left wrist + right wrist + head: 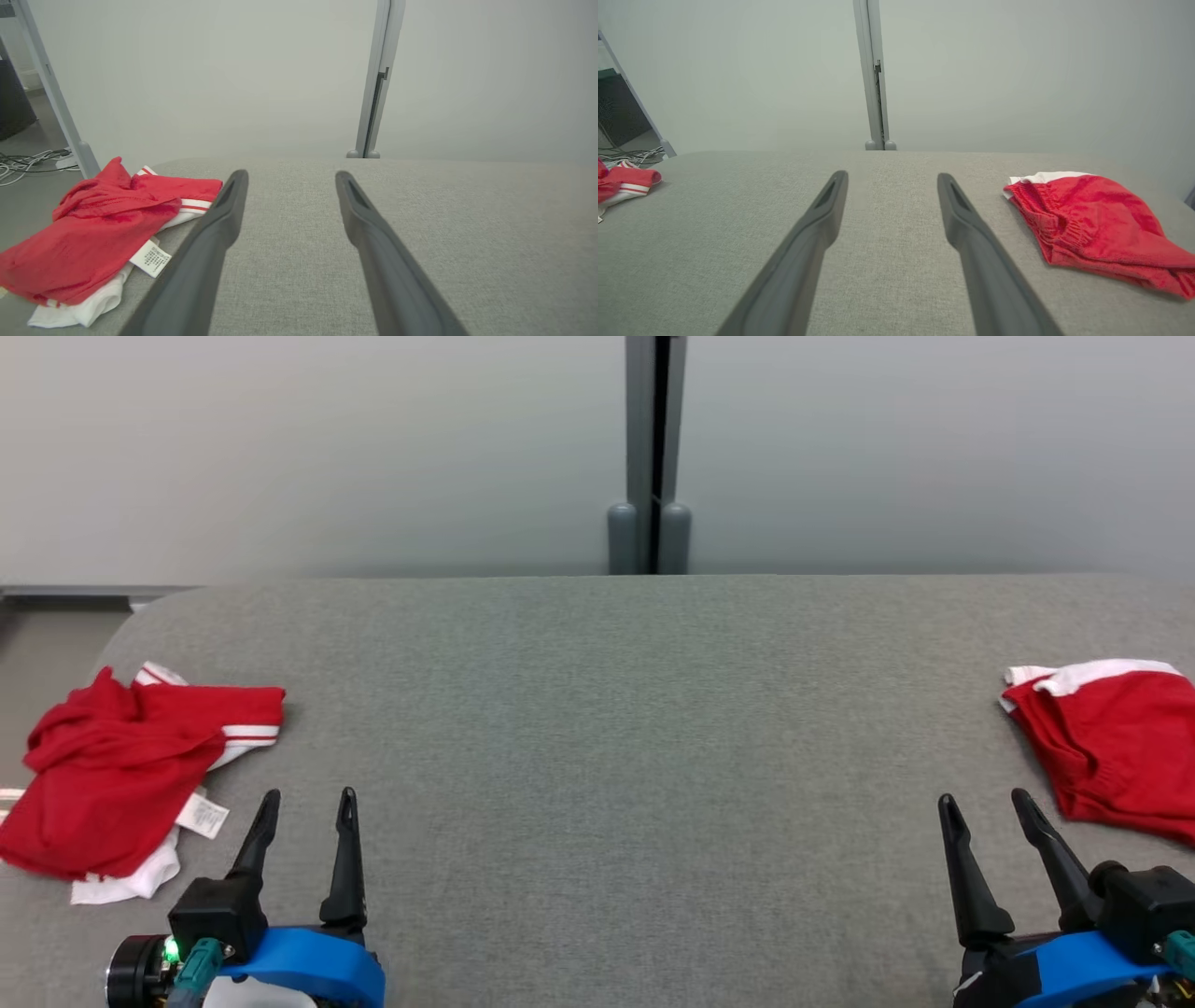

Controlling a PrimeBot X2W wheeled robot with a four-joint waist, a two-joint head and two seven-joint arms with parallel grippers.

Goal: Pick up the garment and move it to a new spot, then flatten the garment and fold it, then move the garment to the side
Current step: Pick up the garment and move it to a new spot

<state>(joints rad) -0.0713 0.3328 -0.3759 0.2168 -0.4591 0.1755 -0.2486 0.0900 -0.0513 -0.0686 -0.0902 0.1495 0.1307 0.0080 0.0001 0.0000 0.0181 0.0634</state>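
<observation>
- Black fingers of the left pincer [309,793] stand wide apart with nothing between them. They point away from the robot along the desk [607,728].
- Right pincer [983,796]: equally wide and empty, pointing the same way. Neither pincer touches the grey cloth top.
- Crumpled garment [112,775]: red with white trim, lying at the desk's left end, to the left of the left pincer. Its white care label [201,817] lies near that pincer's outer finger but apart from it.
- Long axis, head view: diagonal, from the near left corner of the desk toward the far middle. The end with the red-and-white striped band points inward and away; the white underlayer shows at the near end.
- Second garment [1111,747]: red with a white edge, at the desk's right end, just right of the right pincer and cut off by the frame. It looks more compact, possibly folded already, though the view is too partial to confirm this.
- Judgement: the first step, the pick-up, is not yet begun, and the crumpled garment appears to be its object.
- Judgement: the left arm is much the nearer. The coming move turns on a reach to the left, with the grip best taken across the diagonal.
</observation>
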